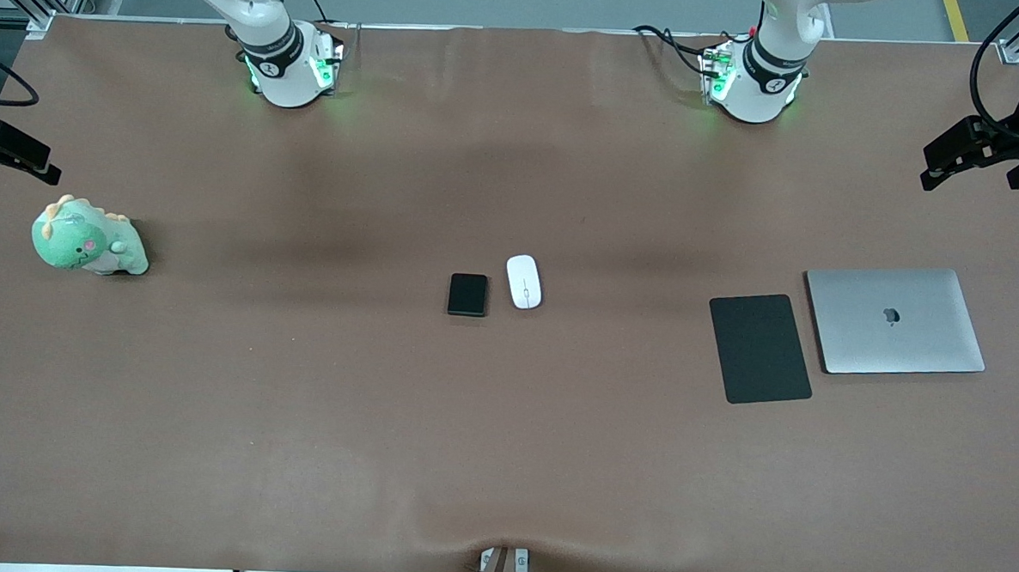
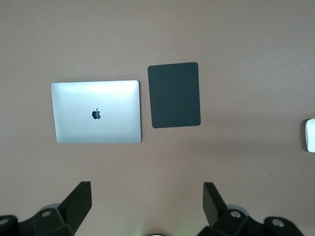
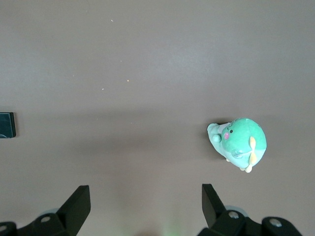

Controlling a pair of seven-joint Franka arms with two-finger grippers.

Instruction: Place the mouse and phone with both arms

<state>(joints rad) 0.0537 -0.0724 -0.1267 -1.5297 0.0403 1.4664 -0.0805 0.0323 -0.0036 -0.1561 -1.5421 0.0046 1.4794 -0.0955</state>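
The table point(image 1: 297, 414) is covered in a plain matte brown, on which the mouse point(image 1: 523, 281) is glossy white with a thin grey line down its top and the phone point(image 1: 468, 294) is solid black. The mouse pad point(image 1: 760, 348) is a flat charcoal black without pattern, and the laptop point(image 1: 895, 320) beside it is brushed silver with a darker grey apple logo at its centre. The plush dinosaur point(image 1: 88, 243) is mint green with a paler belly, a pink cheek spot and pale orange spikes, while the arms are white with black joint bands, black fingers point(image 2: 78, 204) and green-lit bases point(image 1: 291, 70).
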